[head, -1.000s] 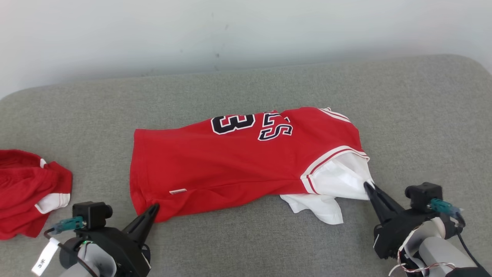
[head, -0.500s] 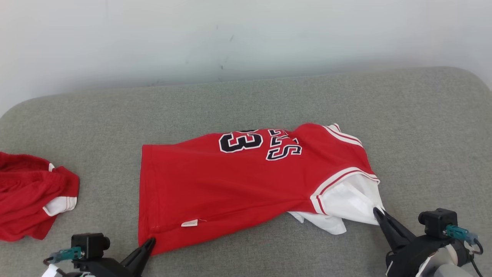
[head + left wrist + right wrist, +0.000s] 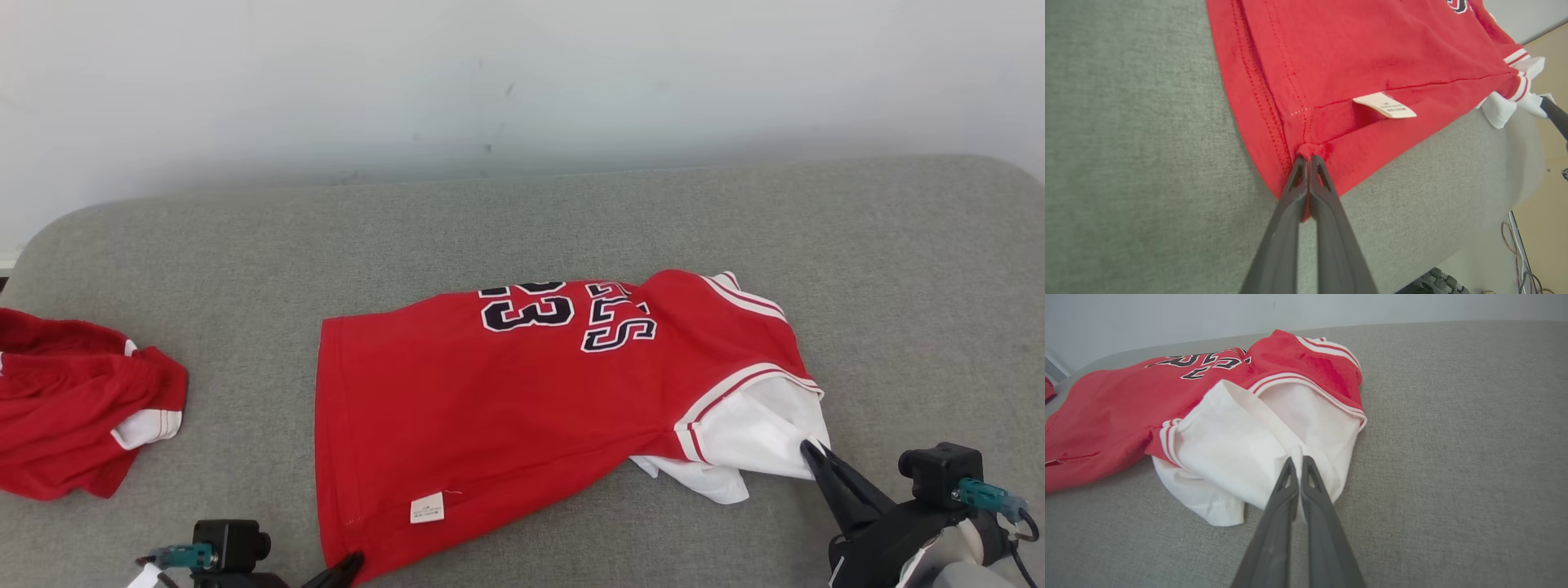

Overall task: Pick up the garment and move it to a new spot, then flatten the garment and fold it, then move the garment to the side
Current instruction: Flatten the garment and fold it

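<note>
Surface: grey padded cushion [image 3: 571,212], wide enough for me to spread cloth out.
Left pincer [image 3: 1308,161]: pressed together on the hem corner of the red jersey [image 3: 506,392], which lies mid-cushion.
Right pincer [image 3: 1298,461]: pinching its white sleeve [image 3: 1237,457], so I can draw both ends taut and flatten it.
Far left: crumpled red garment [image 3: 73,400], well apart, out of my way.

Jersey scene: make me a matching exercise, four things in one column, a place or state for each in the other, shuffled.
1 left tool
2 right tool
3 white label
4 crumpled red garment

a at the grey surface's left side, apart from the jersey
b shut on white cloth
c shut on the red hem corner
d on the jersey near its hem

Pairs: 1c, 2b, 3d, 4a
</note>
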You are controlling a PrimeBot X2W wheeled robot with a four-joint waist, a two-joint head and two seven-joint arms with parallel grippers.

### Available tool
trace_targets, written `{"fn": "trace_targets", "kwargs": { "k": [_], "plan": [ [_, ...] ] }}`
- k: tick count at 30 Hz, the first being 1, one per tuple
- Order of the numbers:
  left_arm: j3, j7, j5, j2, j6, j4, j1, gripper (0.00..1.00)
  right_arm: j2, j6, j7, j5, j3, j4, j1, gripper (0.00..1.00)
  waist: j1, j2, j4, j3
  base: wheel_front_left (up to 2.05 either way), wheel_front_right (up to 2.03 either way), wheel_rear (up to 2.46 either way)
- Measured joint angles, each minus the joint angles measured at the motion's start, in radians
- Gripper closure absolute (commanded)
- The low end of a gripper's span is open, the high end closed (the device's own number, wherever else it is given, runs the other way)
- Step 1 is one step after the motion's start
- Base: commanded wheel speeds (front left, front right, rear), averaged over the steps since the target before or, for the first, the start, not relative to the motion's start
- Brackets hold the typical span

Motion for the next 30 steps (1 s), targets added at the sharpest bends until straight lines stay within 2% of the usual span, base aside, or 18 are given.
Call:
{"fn": "trace_targets", "kwargs": {
  "k": [1,2,3,14,30],
  "plan": [
    [-0.002,0.007,-0.001,0.001,0.006,0.0,0.001,0.64,0.0,0.0,0.0,0.0,0.002,-0.003,-0.001,1.0,0.0,0.0,0.003,0.0,0.0,0.0,0.0],
    [-0.003,0.013,-0.005,0.001,0.011,0.0,0.002,0.53,0.0,0.0,0.0,0.0,0.003,-0.007,-0.001,1.0,0.0,0.0,0.006,0.0,0.0,0.0,0.0],
    [-0.003,0.02,-0.008,0.003,0.015,0.0,0.003,0.0,0.0,0.0,0.0,0.0,0.007,-0.011,-0.003,1.0,0.0,0.0,0.008,0.0,0.0,0.0,0.0],
    [0.038,0.029,-0.021,0.046,0.035,-0.082,0.004,0.0,-0.005,0.0,0.0,0.002,0.012,-0.013,-0.004,1.0,0.0,0.0,0.023,-0.001,0.0,0.0,0.0],
    [0.022,0.072,-0.008,0.029,0.071,-0.067,-0.052,0.0,-0.006,0.0,0.001,0.002,0.029,-0.019,-0.025,1.0,0.0002,0.0,0.007,0.01,0.0,0.0,0.0]
  ]
}}
